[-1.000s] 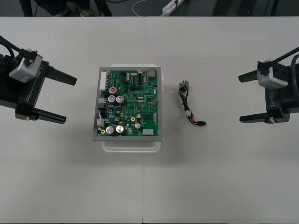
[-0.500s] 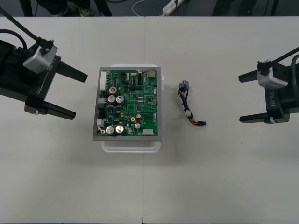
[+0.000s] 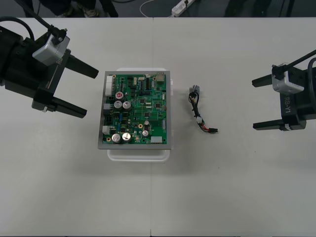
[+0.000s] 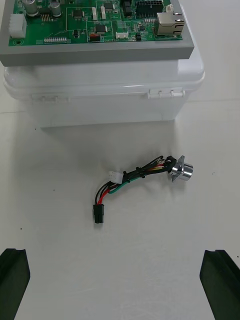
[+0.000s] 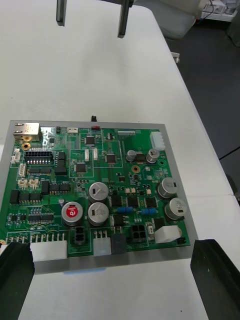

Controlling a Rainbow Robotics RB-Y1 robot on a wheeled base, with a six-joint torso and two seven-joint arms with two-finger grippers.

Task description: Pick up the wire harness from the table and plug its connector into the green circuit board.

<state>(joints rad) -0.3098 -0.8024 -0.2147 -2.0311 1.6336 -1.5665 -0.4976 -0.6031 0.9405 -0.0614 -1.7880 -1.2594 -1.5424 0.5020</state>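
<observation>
My left gripper hangs just short of the green circuit board on its white plastic base. Its black fingers are spread wide with nothing between them, and the board's edge lies right ahead of the tips. My right gripper sits out at its own side, fingers equally wide apart and empty. The small wire harness of red, black and green strands lies flat on the plain light table, straight ahead of that right gripper and between it and the board, touching neither. Its small black plug is the end nearer those fingers (unplugged, on bare tabletop). The round metal flanged socket lies farther on, toward the base.
</observation>
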